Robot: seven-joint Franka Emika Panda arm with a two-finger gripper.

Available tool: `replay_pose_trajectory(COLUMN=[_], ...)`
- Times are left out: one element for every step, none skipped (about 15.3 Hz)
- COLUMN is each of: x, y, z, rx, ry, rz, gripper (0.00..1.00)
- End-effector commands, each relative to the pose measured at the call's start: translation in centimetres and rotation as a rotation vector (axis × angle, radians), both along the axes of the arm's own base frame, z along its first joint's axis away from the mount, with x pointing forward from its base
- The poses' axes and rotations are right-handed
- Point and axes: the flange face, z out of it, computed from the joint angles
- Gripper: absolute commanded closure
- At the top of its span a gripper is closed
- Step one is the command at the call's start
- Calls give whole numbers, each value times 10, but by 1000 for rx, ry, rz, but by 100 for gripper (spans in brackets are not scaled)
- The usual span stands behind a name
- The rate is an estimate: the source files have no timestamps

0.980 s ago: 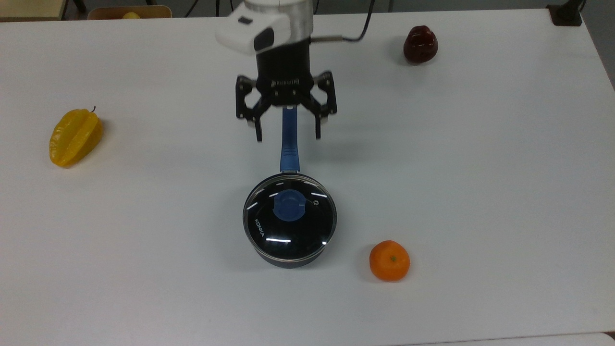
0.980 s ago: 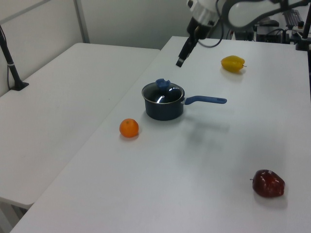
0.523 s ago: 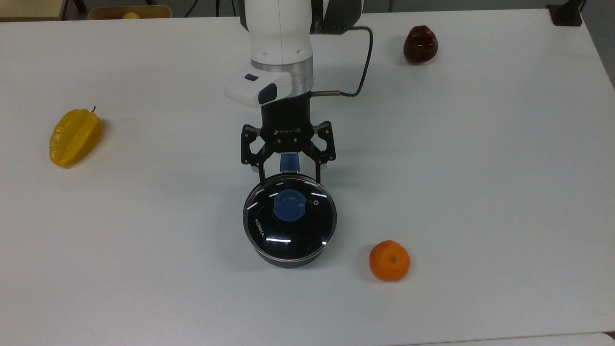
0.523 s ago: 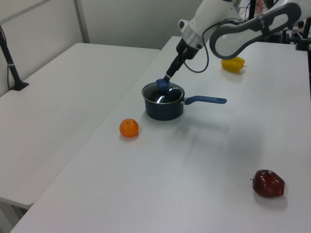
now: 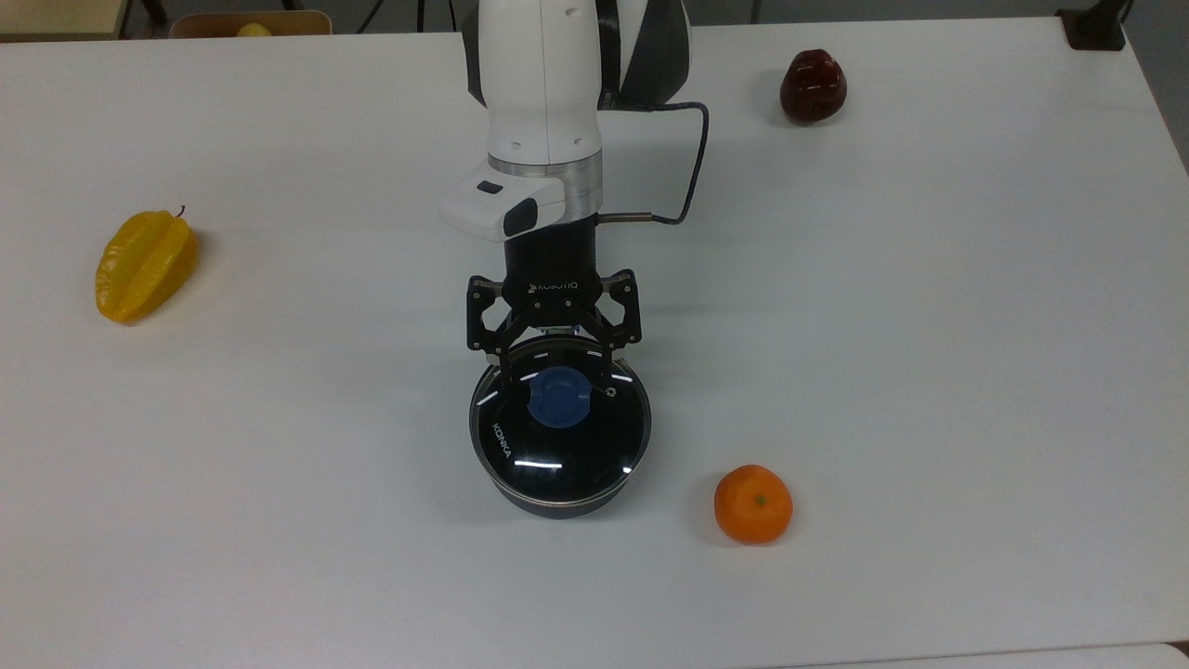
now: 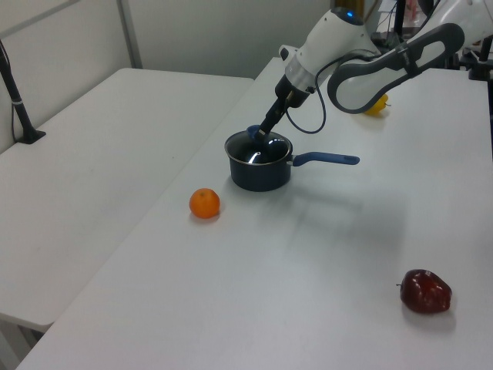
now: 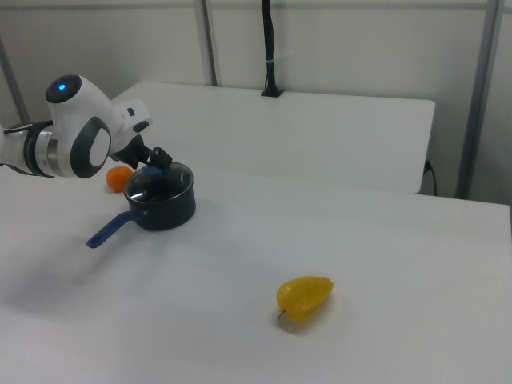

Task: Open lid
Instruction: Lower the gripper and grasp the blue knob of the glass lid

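A white table (image 5: 929, 372) carries a dark saucepan (image 5: 559, 502) just below the middle of the top view, and the round glass lid (image 5: 559, 437) sits closed on the pan, its metal rim resting on the pan's edge. A blue knob (image 5: 557, 398) stands at the lid's centre. The white robot arm (image 5: 543, 84) reaches down from the top edge of the top view, and its black end effector (image 5: 554, 373) hangs over the upper half of the lid. Its two fingers (image 5: 503, 370) are spread apart, one on each side of the knob, with a clear gap between each finger and the knob, so they pinch nothing. Whether the fingertips touch the glass cannot be told. In the left view the end effector (image 6: 262, 136) slants down to the knob (image 6: 254, 132) at the pan's top, just right of centre in the frame, and the pan's long blue handle (image 6: 327, 159) points toward the left view's right. In the right view the arm (image 7: 76, 140) enters from the left edge, and the saucepan (image 7: 164, 204) sits in the left half of the frame with its handle (image 7: 108, 230) pointing to the lower left. An orange (image 5: 753, 504) lies near the pan at the lower right in the top view. A yellow star fruit (image 5: 144, 265) lies well apart at the left edge of the top view. A dark red apple (image 5: 813, 86) lies well apart near the top right.
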Motion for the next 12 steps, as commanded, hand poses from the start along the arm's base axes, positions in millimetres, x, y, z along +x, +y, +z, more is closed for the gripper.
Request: replay_pose_trajectory(x=[2,3,3,3,3,3,2,2,3,3,3,3], y=[0,0,0,0,0,0,1,2,1,1,1,1], z=[0,0,0,0,-1,-1,-4,-8,-9,-9,-9,-9], rx=[0,0,0,0,-1,-4,-14,-20,-22,-21,-21,-21], ry=[-38,-40,-40,-40,-40,-41,-37,-32,-31,-32,-32,-32], rz=[-2,-2,-2,-2,-1,0,8,12,12,11,11,11], gripper=[18,20,22,23,29,29,29,29,29,29,29,30])
